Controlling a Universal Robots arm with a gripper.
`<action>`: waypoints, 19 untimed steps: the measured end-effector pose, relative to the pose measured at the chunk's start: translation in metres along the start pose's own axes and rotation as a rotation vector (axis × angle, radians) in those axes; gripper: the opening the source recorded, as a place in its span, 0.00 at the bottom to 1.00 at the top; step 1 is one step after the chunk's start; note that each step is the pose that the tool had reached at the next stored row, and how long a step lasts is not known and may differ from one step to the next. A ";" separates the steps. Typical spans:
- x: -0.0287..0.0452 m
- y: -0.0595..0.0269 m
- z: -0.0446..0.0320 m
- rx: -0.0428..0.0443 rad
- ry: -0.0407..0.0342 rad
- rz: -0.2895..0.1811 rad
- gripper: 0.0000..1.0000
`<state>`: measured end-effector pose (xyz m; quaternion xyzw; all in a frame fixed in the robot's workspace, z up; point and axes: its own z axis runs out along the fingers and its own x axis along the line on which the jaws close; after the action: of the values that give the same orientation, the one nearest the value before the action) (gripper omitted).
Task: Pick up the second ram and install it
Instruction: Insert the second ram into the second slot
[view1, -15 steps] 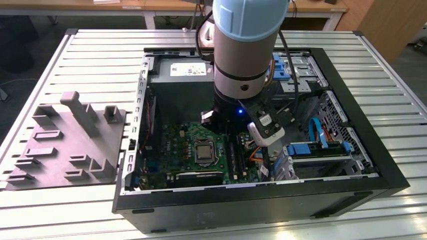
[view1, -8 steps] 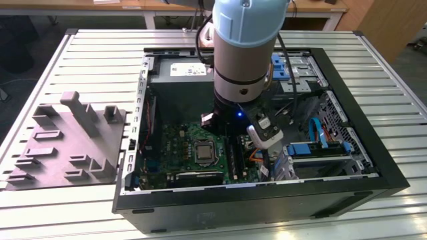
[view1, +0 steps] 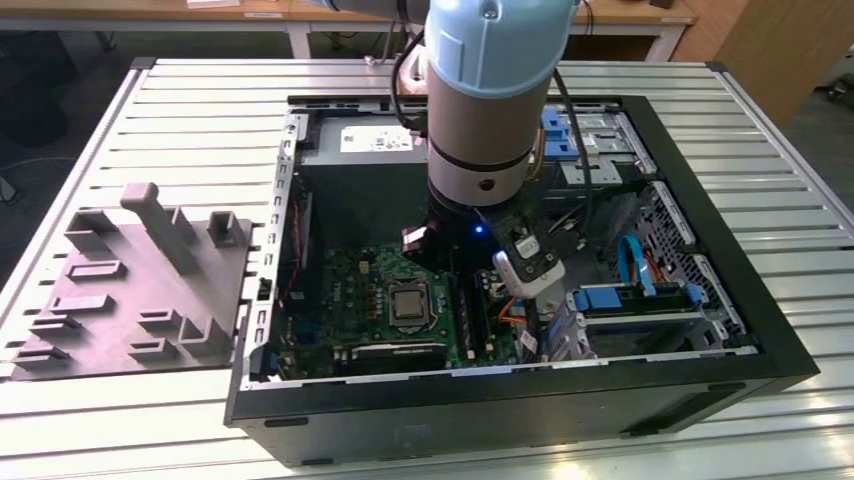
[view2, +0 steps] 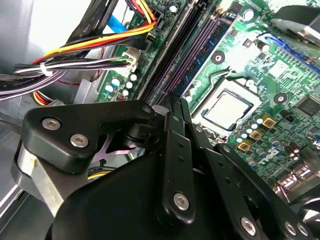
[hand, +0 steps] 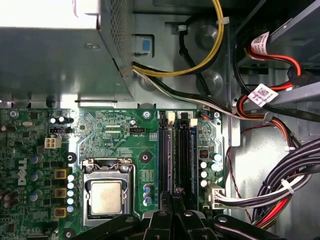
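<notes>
**Status: gripper (view2: 169, 101) pinched closed over the memory slots (hand: 162, 150)**

I am watching the arm (view1: 487, 100) reaching straight down into the lidless computer case (view1: 747, 330). The case is lying on its side on the slatted table (view1: 200, 110), so the motherboard (hand: 115, 125) is facing up and the slots are reachable from above.

In the second wrist view the black fingers (view2: 172, 130) are meeting at their tips, with nothing showing between them. They are hanging right above the slot bank, so I am reading the gripper as closed and empty.

The second ram (hand: 184, 150) is standing on edge in one of the slots as a thin blue stick between black rails. It is lying just to the exterior view's right of the processor socket (hand: 107, 192). Closed tips make a narrow, stiff point, which suits bearing down on a stick's top edge better than grasping it.

I cannot tell whether the tips are actually touching the stick, because the gripper's own linkage is covering that spot.

The grey fixture tray (view1: 134, 290) is sitting on the table to the exterior view's left of the case, well apart from the arm.
</notes>
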<state>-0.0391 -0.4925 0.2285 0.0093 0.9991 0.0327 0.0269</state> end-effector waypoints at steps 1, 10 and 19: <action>0.0000 0.0000 0.0000 0.0000 0.0000 0.000 0.12; -0.0001 0.0012 0.0022 0.0009 -0.0014 0.020 0.12; 0.0001 0.0024 0.0043 0.0009 -0.0012 0.020 0.12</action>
<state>-0.0388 -0.4898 0.2244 0.0191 0.9989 0.0325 0.0272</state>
